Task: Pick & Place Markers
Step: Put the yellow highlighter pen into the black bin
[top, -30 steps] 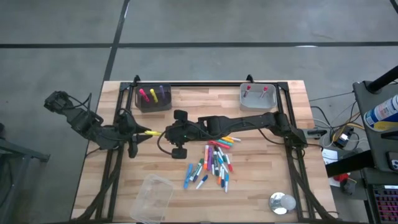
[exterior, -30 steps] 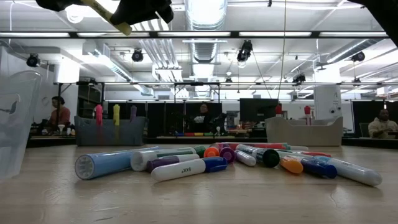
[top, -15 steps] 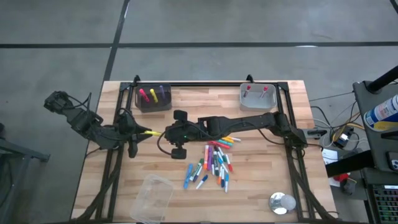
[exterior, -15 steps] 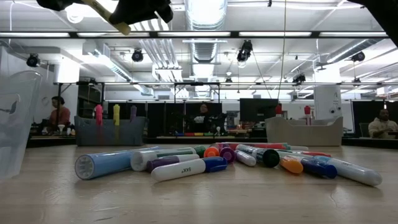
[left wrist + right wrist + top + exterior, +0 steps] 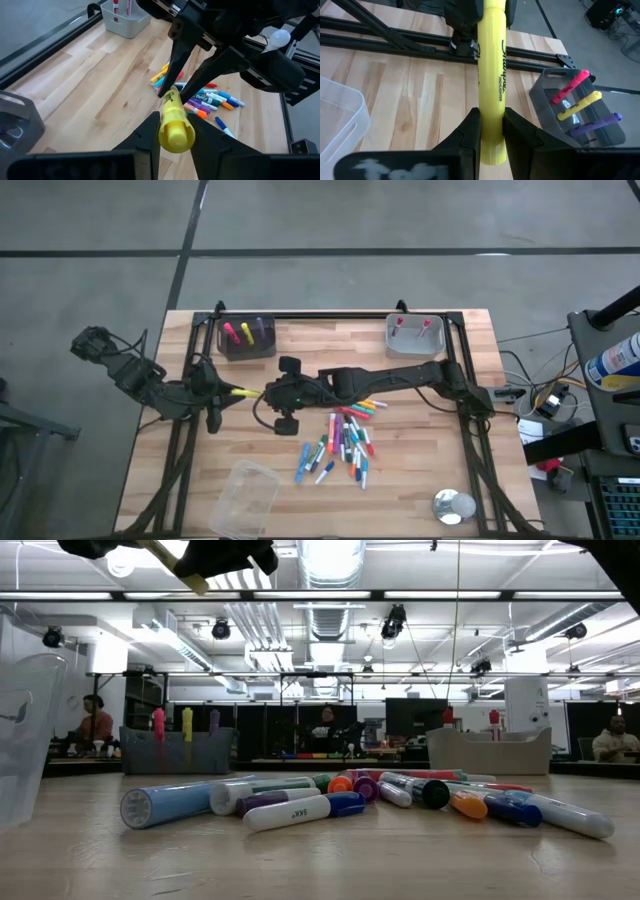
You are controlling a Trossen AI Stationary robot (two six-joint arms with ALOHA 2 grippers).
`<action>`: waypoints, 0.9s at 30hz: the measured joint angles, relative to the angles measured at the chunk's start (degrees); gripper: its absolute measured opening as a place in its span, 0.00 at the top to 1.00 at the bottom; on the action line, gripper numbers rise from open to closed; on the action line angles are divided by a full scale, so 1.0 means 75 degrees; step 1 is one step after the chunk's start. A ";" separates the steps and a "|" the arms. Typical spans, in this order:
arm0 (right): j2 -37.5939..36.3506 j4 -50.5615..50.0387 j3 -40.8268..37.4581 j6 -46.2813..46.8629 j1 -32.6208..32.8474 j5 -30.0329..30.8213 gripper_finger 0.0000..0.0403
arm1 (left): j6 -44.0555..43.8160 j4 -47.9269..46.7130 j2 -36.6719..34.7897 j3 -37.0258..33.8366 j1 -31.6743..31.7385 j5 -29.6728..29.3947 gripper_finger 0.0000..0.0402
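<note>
You are working in a robotics lab or open workshop hall. The low view is looking past the wooden table into a wide room with an exposed ceiling, where long strip lights, ducting and hanging cables are running overhead. People are sitting at benches along the far side, among dark monitors. From above, you are seeing a bare grey concrete floor with dark seams, a black metal frame bolted round the butcher-block top, and loose cables trailing to equipment racks on the right.
</note>
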 joint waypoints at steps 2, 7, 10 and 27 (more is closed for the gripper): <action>0.0000 0.0000 -0.0023 0.0000 -0.0002 0.0000 0.86 | 0.0000 0.0000 -0.0001 0.0000 0.0000 0.0011 0.78; 0.0000 0.0041 -0.0067 0.0000 -0.0003 0.0005 0.81 | 0.0007 0.0032 -0.0002 0.0006 -0.0001 0.0010 0.79; 0.0000 0.0148 -0.0130 -0.0047 -0.0009 0.0025 0.72 | 0.0012 0.0052 -0.0002 0.0015 -0.0003 0.0015 0.82; 0.0000 -0.0801 -0.0353 0.0228 -0.0009 0.0022 0.43 | -0.0039 -0.0023 -0.0033 0.0047 0.0064 -0.0016 0.84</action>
